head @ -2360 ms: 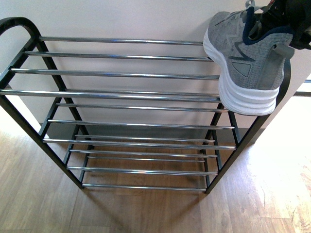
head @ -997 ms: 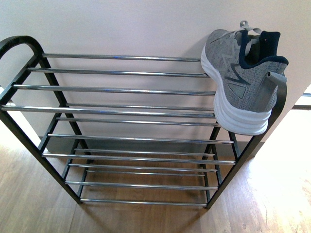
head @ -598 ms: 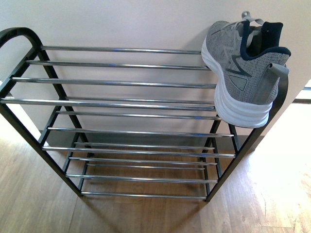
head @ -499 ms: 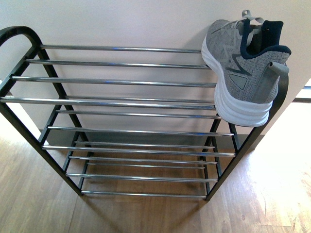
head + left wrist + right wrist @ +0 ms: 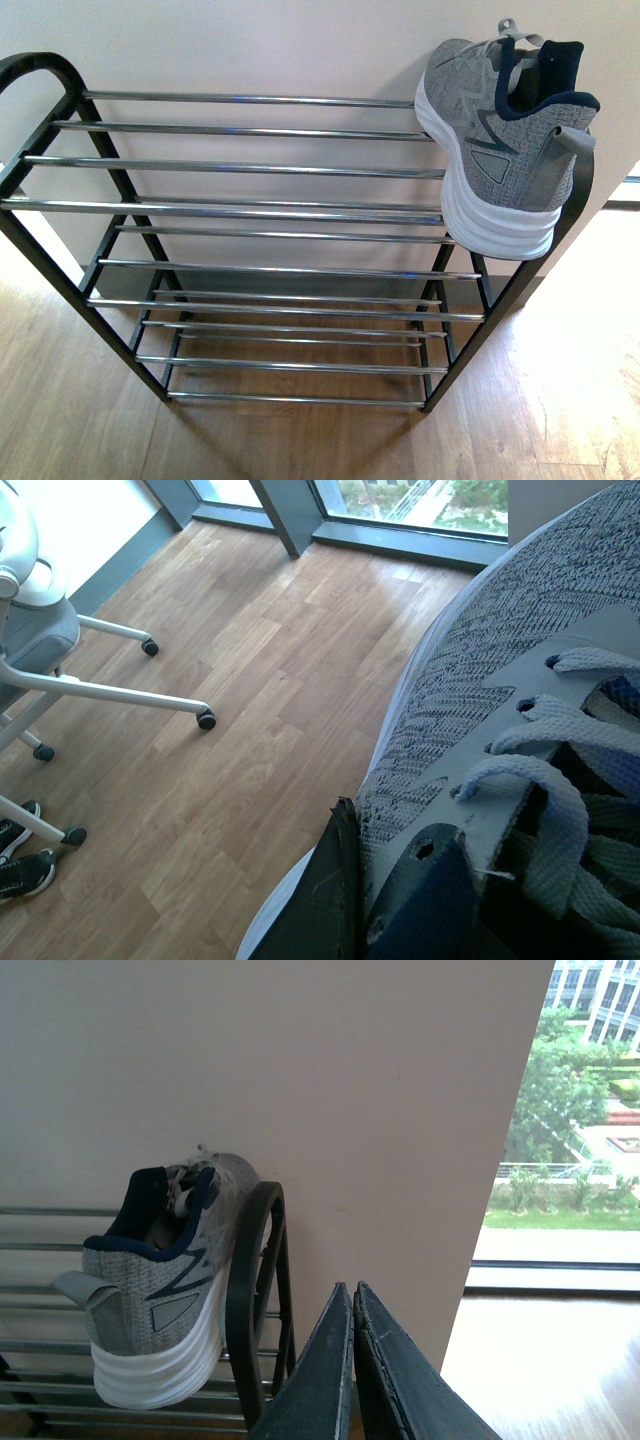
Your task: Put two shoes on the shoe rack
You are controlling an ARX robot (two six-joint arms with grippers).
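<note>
One grey knit sneaker [image 5: 495, 150] with a white sole rests on the right end of the shoe rack's [image 5: 240, 165] top tier. Its toe points at the wall and its heel overhangs the front bar beside the curved side post. The right wrist view shows the same sneaker [image 5: 160, 1300] behind that post [image 5: 250, 1290]. My right gripper [image 5: 353, 1290] is shut and empty, off to the side of the post. A second grey sneaker [image 5: 480, 660] fills the left wrist view, and my left gripper [image 5: 350, 820] is shut on its collar beside the laces. Neither gripper shows in the front view.
The rack stands against a pale wall [image 5: 250, 45] on a wooden floor [image 5: 90, 420]. Its lower tiers [image 5: 280, 310] hold nothing. In the left wrist view an office chair's wheeled base [image 5: 120, 685] and a pair of black shoes [image 5: 20, 855] stand on the floor near windows.
The gripper that held the sneaker on the rack 2.4 s ago has left the front view. The sneaker stays on the top tier. Only my right gripper has moved over the last half second.
</note>
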